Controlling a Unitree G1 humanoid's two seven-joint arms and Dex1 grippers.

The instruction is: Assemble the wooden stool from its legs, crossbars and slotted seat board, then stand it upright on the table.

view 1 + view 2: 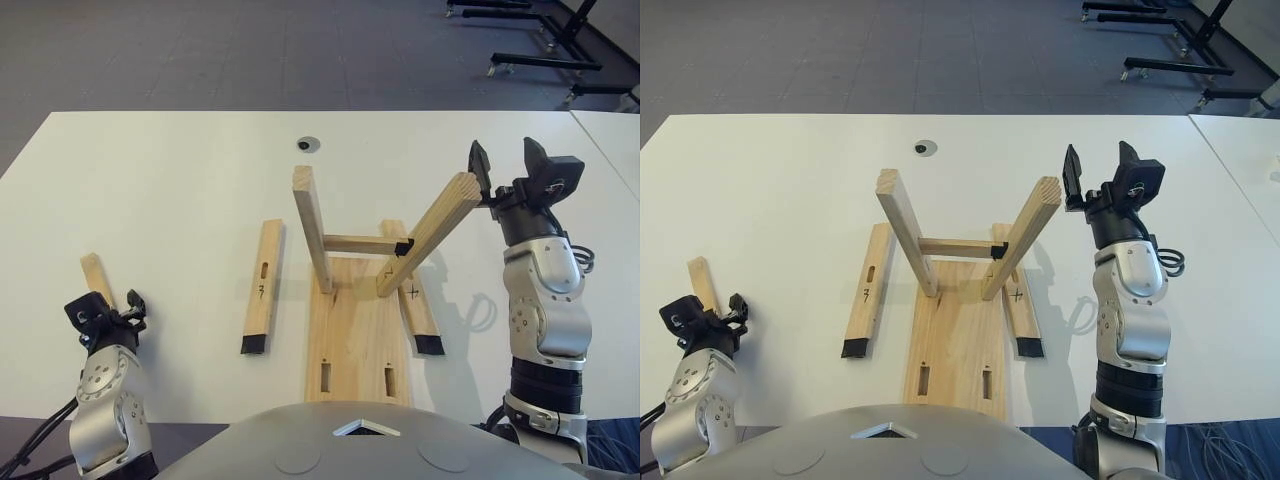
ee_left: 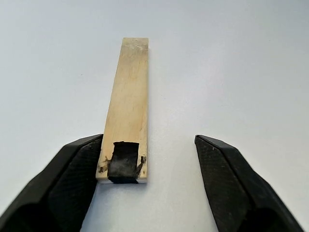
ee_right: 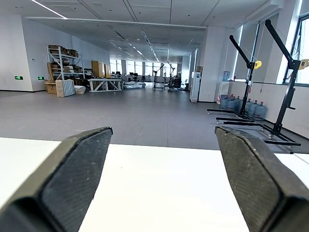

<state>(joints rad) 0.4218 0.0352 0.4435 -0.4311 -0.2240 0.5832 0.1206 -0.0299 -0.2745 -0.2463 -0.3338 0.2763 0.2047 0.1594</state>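
Left gripper (image 1: 108, 304), jaws open, straddles the near end of a loose crossbar (image 1: 95, 275) lying flat at the table's near left. Right gripper (image 1: 507, 160), jaws open, hovers just right of a tilted leg (image 1: 430, 235) standing on the seat board (image 1: 350, 345), near centre.

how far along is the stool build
Done: two legs stand in the seat board, joined by a crossbar.
In hand: nothing gripped. The left gripper is open astride a loose crossbar, and the right gripper is open beside the tilted leg.
Left: two loose legs lying beside the board, that crossbar, then turning the stool upright.
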